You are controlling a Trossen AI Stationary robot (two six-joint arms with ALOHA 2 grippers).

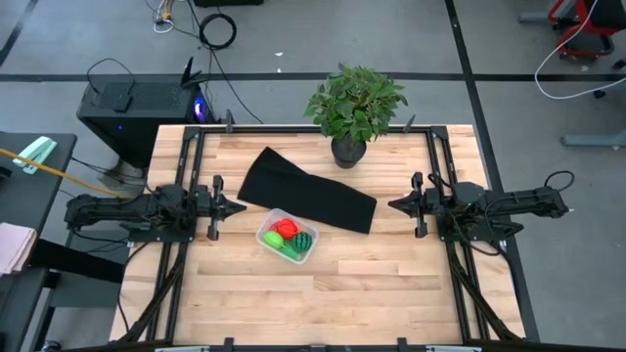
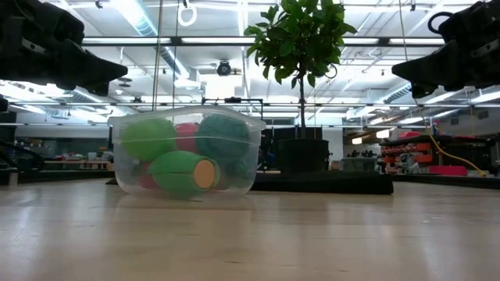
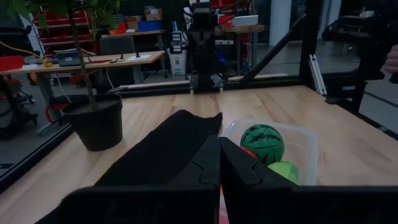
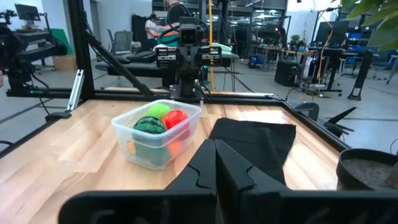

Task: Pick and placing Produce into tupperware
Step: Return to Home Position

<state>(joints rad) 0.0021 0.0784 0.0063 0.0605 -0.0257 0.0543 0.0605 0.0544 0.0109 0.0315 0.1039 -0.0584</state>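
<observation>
The clear tupperware [image 1: 287,236] stands on the wooden table near its middle, next to the black cloth mat. Inside it lie red and green produce pieces [image 1: 286,231], among them a dark striped green one [image 3: 262,142] [image 4: 149,125] and an orange-ended piece [image 2: 205,174]. My left gripper [image 1: 243,206] hovers at the table's left side, shut, touching nothing. My right gripper [image 1: 393,204] hovers at the right side, shut, also touching nothing. Both point toward the table's middle [image 3: 219,163] [image 4: 215,160].
A black cloth mat [image 1: 308,192] lies flat behind the tupperware, toward the far edge. A leafy potted plant [image 1: 353,106] stands at the far edge. Black frame rails [image 1: 437,166] run along the table's sides. Bare wood lies toward the near edge.
</observation>
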